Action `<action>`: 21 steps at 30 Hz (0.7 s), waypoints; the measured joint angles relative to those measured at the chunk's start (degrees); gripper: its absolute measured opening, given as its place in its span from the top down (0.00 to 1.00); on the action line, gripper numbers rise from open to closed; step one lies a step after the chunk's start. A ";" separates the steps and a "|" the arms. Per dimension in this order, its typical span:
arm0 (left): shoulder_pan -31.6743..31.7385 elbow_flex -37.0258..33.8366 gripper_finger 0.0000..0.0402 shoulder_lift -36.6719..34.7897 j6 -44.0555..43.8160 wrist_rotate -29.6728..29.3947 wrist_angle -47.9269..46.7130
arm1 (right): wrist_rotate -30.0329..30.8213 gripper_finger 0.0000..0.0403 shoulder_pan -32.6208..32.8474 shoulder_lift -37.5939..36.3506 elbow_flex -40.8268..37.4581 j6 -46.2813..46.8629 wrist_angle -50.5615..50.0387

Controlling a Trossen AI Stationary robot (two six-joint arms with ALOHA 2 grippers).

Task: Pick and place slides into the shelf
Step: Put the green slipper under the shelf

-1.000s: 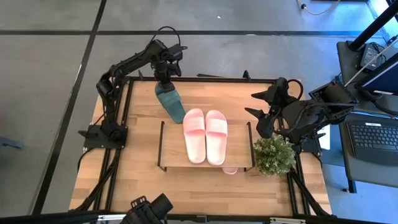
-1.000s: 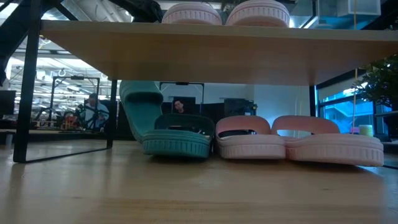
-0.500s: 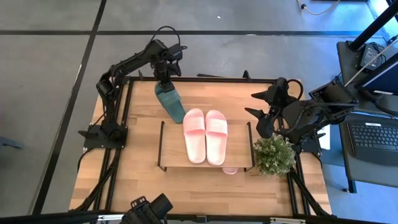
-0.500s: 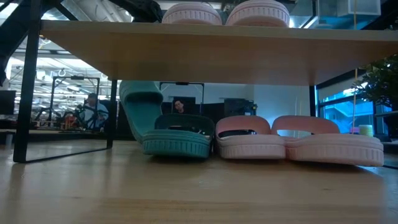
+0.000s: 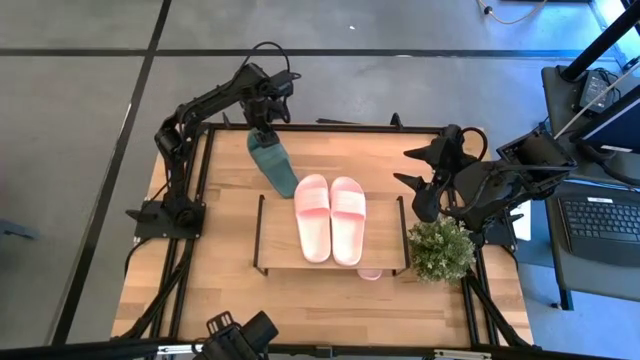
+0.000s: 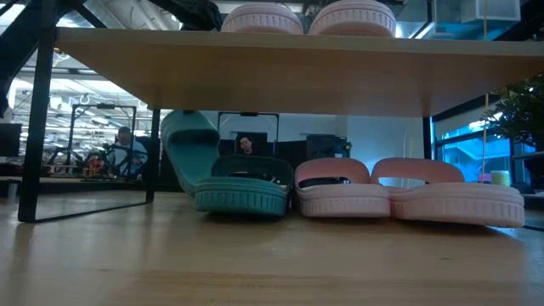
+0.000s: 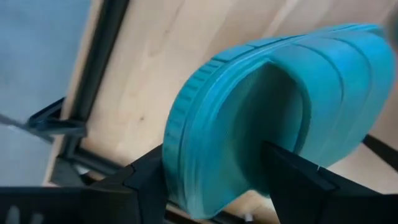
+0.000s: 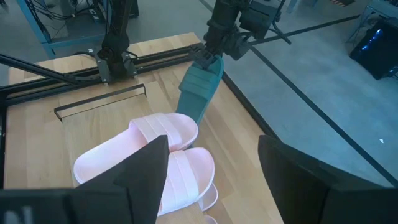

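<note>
Seeing my left gripper (image 5: 263,127) with fingers spread either side of the green slide (image 5: 272,162), grip unclear, its long axis slanting from the gripper down to the shelf (image 5: 280,240) back-left corner; right arm far.

Grey floor (image 5: 80,100) crossed by dark lines; laptop (image 5: 600,225) beside the table.
</note>
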 joint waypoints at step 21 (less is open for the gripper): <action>-1.14 0.02 0.44 -0.07 3.66 1.91 2.06 | -0.01 0.38 0.00 0.00 0.00 -0.04 0.00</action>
